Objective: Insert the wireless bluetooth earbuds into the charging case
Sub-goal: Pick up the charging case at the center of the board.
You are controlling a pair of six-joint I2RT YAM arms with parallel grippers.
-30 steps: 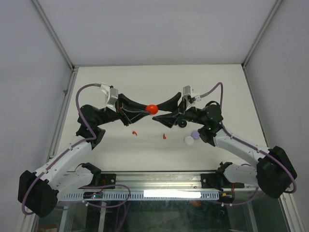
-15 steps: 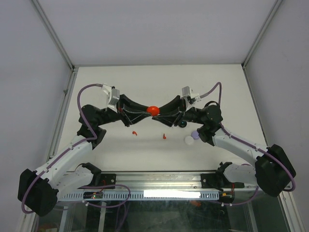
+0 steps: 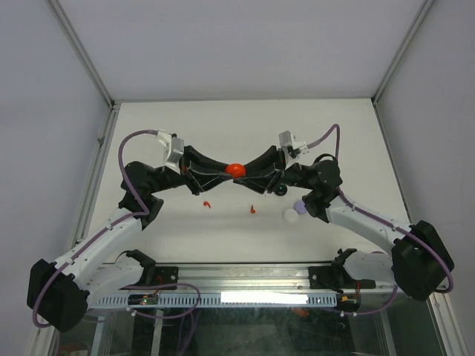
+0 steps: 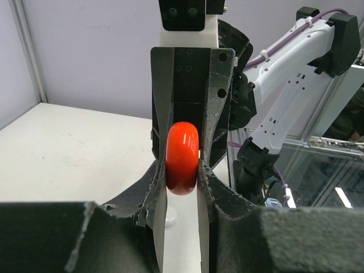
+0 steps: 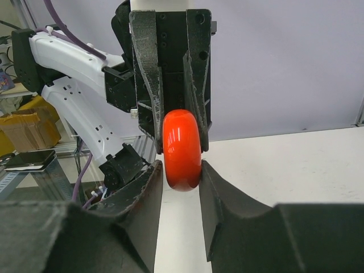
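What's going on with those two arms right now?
Both arms are holding one red case up between them. The left gripper and the right gripper are each clamped on it from opposite sides. A red earbud and a second one lie on the table, not yet in the case.

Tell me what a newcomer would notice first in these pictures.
The glossy red case stands out, clamped between the left gripper and the right gripper over mid-table. Nearer the bases, two tiny red earbuds lie apart on the white table.
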